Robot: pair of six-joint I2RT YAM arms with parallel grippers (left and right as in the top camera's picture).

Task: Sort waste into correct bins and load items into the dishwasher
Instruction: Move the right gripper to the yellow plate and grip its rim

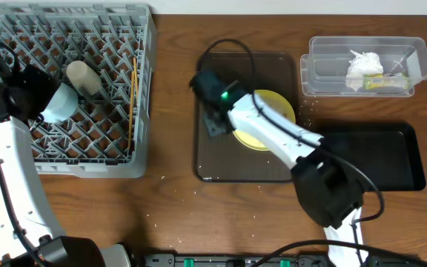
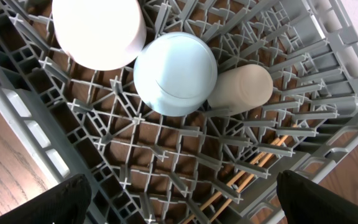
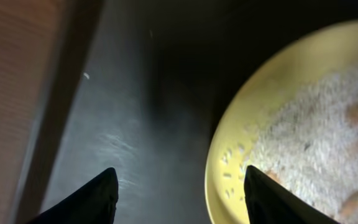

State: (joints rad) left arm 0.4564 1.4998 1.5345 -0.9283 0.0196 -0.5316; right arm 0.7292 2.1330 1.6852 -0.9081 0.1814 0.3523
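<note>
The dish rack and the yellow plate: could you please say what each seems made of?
Dish rack: probably matte grey moulded plastic, judging by its thin lattice ribs. Yellow plate: smooth plastic or glazed ceramic; its even rim cannot settle which.

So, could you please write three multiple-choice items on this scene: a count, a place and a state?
1. How many vessels lie in the dish rack? A. one B. three C. five
2. Where is the pale yellow plate? A. dish rack B. brown serving tray C. clear tub
3. The right gripper's jaws are: A. shut on the plate B. shut on chopsticks C. open, empty
Answers: 1 B, a white cup, a light blue bowl and a beige cup show there; 2 B, it rests on that tray; 3 C, they stand apart with nothing between.
</note>
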